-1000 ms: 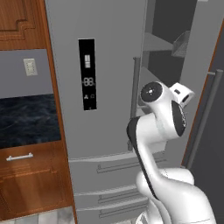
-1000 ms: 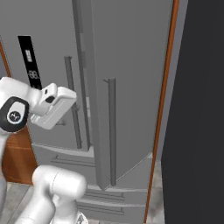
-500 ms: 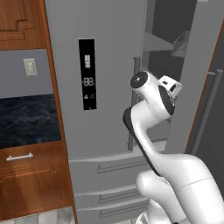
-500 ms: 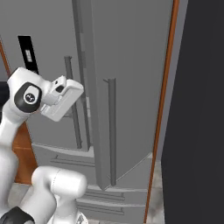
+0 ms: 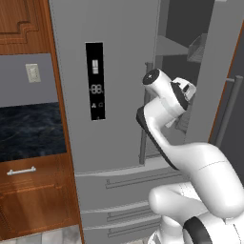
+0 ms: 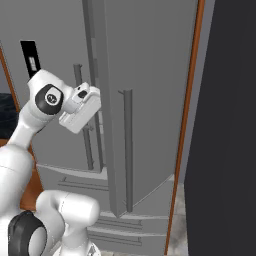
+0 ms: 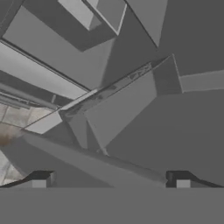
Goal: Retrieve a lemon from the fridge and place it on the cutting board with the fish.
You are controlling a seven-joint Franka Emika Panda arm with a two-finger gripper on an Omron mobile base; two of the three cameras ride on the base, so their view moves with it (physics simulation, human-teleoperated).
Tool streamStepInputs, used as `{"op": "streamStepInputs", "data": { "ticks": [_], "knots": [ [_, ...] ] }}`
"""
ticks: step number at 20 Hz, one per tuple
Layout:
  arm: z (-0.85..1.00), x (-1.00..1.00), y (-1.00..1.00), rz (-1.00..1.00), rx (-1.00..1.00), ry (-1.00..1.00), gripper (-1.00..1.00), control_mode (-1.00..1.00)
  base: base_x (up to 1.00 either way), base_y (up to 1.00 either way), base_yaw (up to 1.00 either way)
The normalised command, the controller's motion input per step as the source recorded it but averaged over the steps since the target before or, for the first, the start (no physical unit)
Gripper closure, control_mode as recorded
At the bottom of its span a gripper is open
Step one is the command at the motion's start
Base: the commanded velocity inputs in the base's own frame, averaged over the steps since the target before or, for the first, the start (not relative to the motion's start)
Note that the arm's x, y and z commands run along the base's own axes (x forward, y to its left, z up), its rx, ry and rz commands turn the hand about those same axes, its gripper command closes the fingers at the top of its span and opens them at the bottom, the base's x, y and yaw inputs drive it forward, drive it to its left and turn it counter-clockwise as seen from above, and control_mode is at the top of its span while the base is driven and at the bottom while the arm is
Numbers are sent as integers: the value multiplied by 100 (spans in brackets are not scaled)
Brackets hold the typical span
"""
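Observation:
The grey fridge (image 5: 119,71) stands ahead with its right door (image 5: 219,71) swung open, which shows grey shelves (image 5: 174,46) inside. My gripper (image 7: 109,181) is open, with nothing between its fingertips (image 7: 39,180). In the hand view it points at grey shelf and door-bin surfaces inside the fridge (image 7: 131,109). My white hand (image 5: 183,90) is at the gap between the two doors, about level with the display panel (image 5: 95,81). From the right, the hand (image 6: 80,107) sits in front of the left door's bar handle (image 6: 127,145). The lemon, the cutting board and the fish are out of view.
Wooden cabinets (image 5: 24,24) and a drawer (image 5: 28,190) flank the fridge on the left, around a dark stone backsplash (image 5: 28,133). A tall dark panel (image 6: 225,125) closes off the right side. Fridge drawers (image 5: 124,181) lie below the doors, and tiled floor (image 6: 175,240) shows beneath.
The arm has lifted and swung toward the opening between the doors, so the hand is higher and closer to the fridge interior. The jaws stayed open.

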Motion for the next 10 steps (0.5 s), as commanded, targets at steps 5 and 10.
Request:
{"op": "streamStepInputs", "data": {
  "ticks": [5, 10],
  "knots": [
    [-14, 19, -34, 0, 0, 11, -100, -100, 0, 0, 0],
    [-8, -4, -46, 0, 0, 10, -100, -100, 0, 0, 0]
  ]
}}
